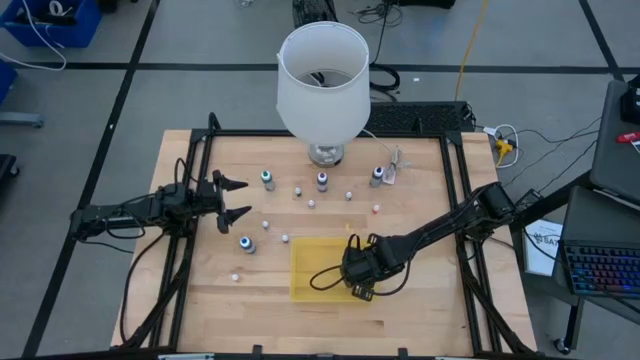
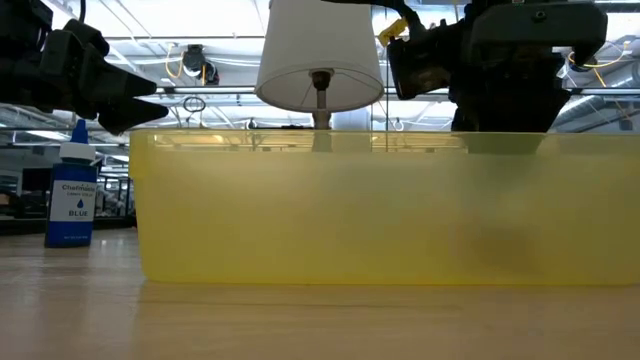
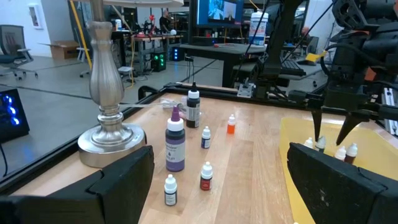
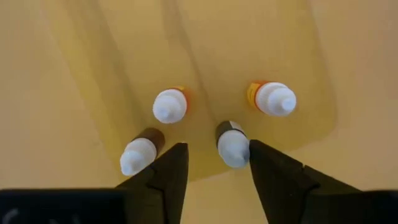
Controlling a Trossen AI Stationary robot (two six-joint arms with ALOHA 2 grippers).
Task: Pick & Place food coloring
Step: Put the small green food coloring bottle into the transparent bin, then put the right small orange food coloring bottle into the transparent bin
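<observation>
At the left of the worktop (image 1: 200, 290) the left pincer (image 1: 237, 198) hangs idle with its fingers spread wide and nothing between them. Just near of it stands a small bottle with a blue label (image 1: 246, 243), and farther across, loose bottles are scattered: a purple one (image 3: 175, 142) near the lamp (image 1: 322, 80) that stands at the far middle of the worktop, a dark one (image 3: 193, 108) beyond it, and several tiny droppers among them.

To the right of centre sits a yellow tray (image 1: 305, 270), close to the near edge. The right pincer (image 4: 214, 165) hovers over it, pointing straight down, its fingers apart and gripping nothing. Directly below, four tiny white-capped food coloring bottles (image 4: 233, 144) stand upright in the tray; one sits just under the gap between the fingers, untouched.

I judge this to be the release step: a bottle looks freshly set down in the tray. The next move calls for lifting straight up so the fingers clear the caps without knocking any over, then reaching toward the bottles left on the bare wood.
</observation>
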